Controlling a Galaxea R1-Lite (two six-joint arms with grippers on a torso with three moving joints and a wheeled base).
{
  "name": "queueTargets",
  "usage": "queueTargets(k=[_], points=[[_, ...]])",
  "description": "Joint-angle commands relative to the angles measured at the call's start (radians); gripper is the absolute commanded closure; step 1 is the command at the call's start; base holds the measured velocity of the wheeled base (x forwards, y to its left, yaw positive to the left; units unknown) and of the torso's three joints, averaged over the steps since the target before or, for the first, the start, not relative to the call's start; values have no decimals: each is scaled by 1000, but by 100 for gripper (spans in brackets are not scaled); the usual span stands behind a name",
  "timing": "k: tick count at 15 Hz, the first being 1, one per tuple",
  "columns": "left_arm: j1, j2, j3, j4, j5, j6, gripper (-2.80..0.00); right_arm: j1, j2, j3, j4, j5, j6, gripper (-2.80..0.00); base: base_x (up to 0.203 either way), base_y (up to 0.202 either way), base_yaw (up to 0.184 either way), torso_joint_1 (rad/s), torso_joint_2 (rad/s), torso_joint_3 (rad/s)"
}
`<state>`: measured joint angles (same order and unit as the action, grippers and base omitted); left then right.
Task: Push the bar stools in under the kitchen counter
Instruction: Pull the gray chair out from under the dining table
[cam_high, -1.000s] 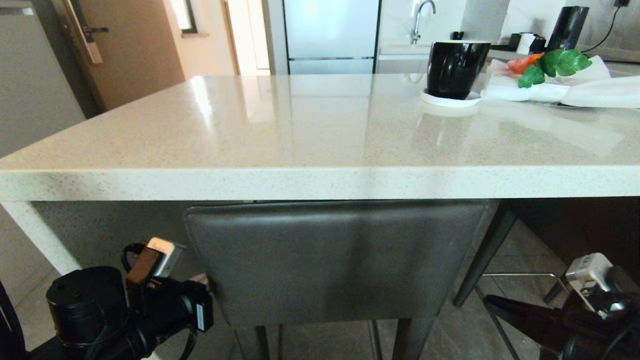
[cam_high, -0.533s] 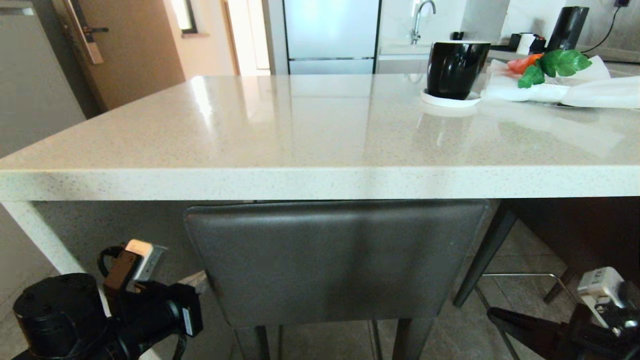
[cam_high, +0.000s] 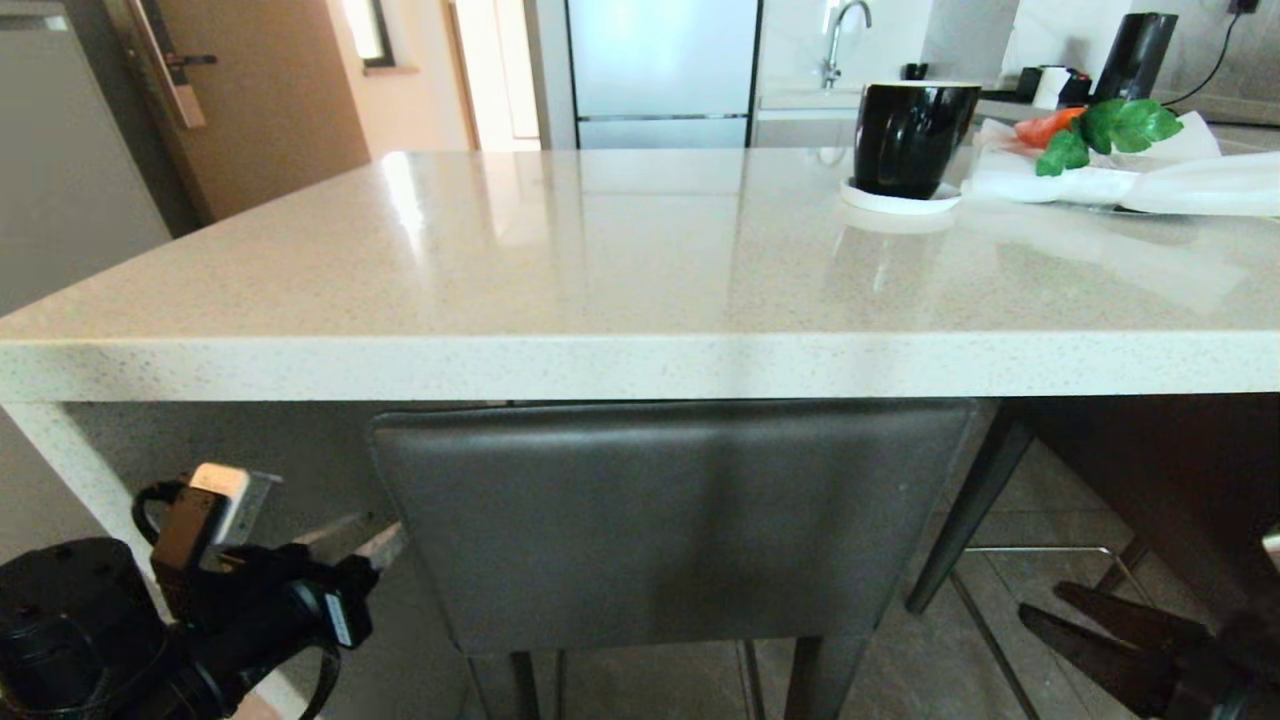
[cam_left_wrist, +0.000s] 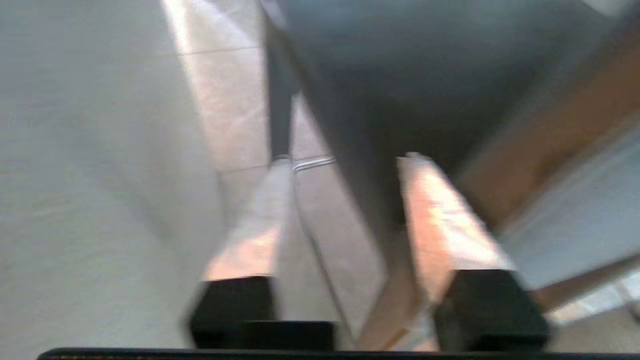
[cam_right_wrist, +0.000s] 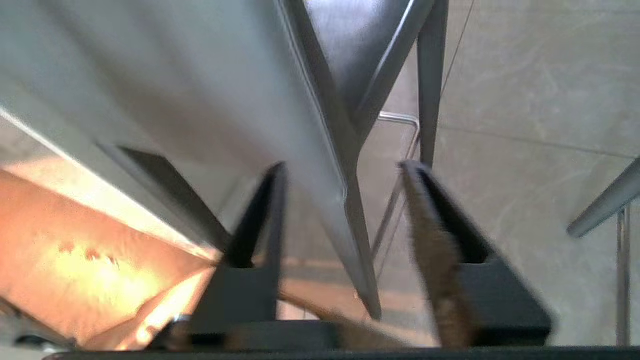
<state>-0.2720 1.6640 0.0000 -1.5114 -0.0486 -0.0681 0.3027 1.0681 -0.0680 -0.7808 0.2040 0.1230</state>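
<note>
One bar stool (cam_high: 670, 520) stands centred at the kitchen counter (cam_high: 500, 280), its dark grey backrest just below the thick white edge. Part of a second stool (cam_high: 975, 500) shows on the right, a thin leg and a metal footrest bar. My left gripper (cam_high: 365, 533) hangs low beside the backrest's left edge, open and empty. In the left wrist view that gripper (cam_left_wrist: 345, 160) points past the stool (cam_left_wrist: 400, 75) to the floor. My right gripper (cam_high: 1042, 602) is low at the right, open, apart from the backrest. In the right wrist view the gripper (cam_right_wrist: 342, 165) faces the stool's side edge (cam_right_wrist: 345, 200).
A black cup (cam_high: 915, 135) on a white saucer and a white cloth with green leaves (cam_high: 1100, 150) sit at the counter's far right. The counter's white side panel (cam_high: 80, 470) stands left of my left arm. Tiled floor lies below.
My left gripper has drawn away from the backrest, to the left and up, and its fingers have opened. My right gripper has sunk toward the lower right corner. The stool has not moved.
</note>
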Motion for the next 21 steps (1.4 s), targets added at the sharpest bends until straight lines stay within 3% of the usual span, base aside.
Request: queueTargets(k=[1,5,8,9,14,18,21], points=[[94,-45,3,60,-56,5,-280,-18,24,-18,-4,29,0,-280,0,0,0,0,0,0],[379,-81,3,130,-280,94,-280,-110,94,-19,-12,50,-29,-280,0,0,0,0,0,0],[415,-176,3,165,-562,105,-280,-127,98,-19,-14,146,-36,-280,0,0,0,0,0,0],[406,-192,2,189,-628,105,-280,-127,102,-19,-14,190,-56,-280,0,0,0,0,0,0],[279,-170,-4,206,-698,107,-280,-123,167,-88,-23,378,-121,-280,0,0,0,0,0,0],[257,-108,-41,196,-727,111,-280,-124,280,-71,-176,417,-138,-280,0,0,0,0,0,0],[253,-42,-44,125,-763,111,-280,-125,415,-39,-344,432,-139,-280,0,0,0,0,0,0]])
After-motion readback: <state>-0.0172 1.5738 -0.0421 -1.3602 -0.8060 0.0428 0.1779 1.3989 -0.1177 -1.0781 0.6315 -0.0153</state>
